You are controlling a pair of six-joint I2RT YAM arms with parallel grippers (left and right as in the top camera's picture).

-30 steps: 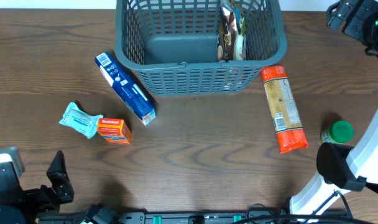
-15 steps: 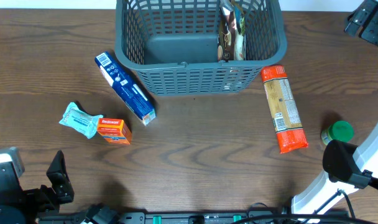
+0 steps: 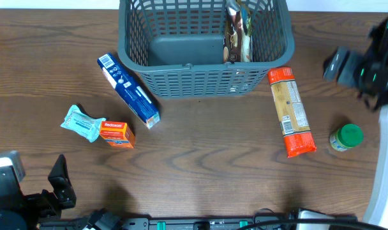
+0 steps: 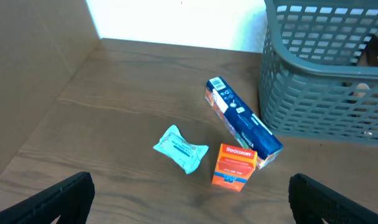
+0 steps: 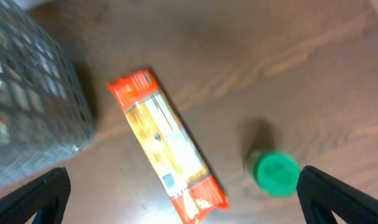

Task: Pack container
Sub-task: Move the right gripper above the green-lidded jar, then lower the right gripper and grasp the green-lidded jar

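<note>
The left fingers (image 4: 52, 200) and right fingers (image 5: 344, 199) are spread wide, empty. The grey container (image 4: 319, 87) sits on the table (image 4: 127, 81) ahead-right of the left fingers and ahead-left of the right fingers.

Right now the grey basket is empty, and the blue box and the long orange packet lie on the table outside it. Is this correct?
Not quite. The overhead view shows the basket is not empty: a brown packet stands inside, near its right wall. The blue box and the long orange packet do lie on the table outside it.
</note>
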